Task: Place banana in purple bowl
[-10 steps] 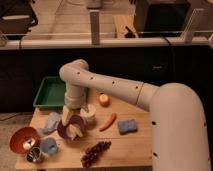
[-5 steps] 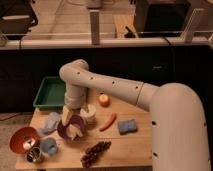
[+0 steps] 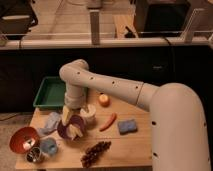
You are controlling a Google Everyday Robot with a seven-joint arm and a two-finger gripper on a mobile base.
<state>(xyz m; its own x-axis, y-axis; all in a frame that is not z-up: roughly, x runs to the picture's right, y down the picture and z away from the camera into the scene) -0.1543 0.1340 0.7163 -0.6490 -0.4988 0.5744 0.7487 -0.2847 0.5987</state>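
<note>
Camera view, looking down on a wooden table (image 3: 135, 145): arm reaches in from the right, gripper (image 3: 70, 112) hanging low over the purple bowl (image 3: 67, 129) at the table's left-centre. Banana (image 3: 67, 114), pale yellow, lies in the purple bowl; the pale upright piece above it is a gripper finger. Gripper appears open above the banana. White cup (image 3: 89, 113) sits just beside the bowl on its right, blue cloth (image 3: 51, 121) to its left, red-orange bowl (image 3: 22, 139) further left. Carrot-like piece (image 3: 107, 121), sponge (image 3: 127, 125), grapes (image 3: 95, 152) and green tray (image 3: 50, 93) lie well apart. Risks, judged: lowering further could nudge the cup or shove the light bowl sideways.
</note>
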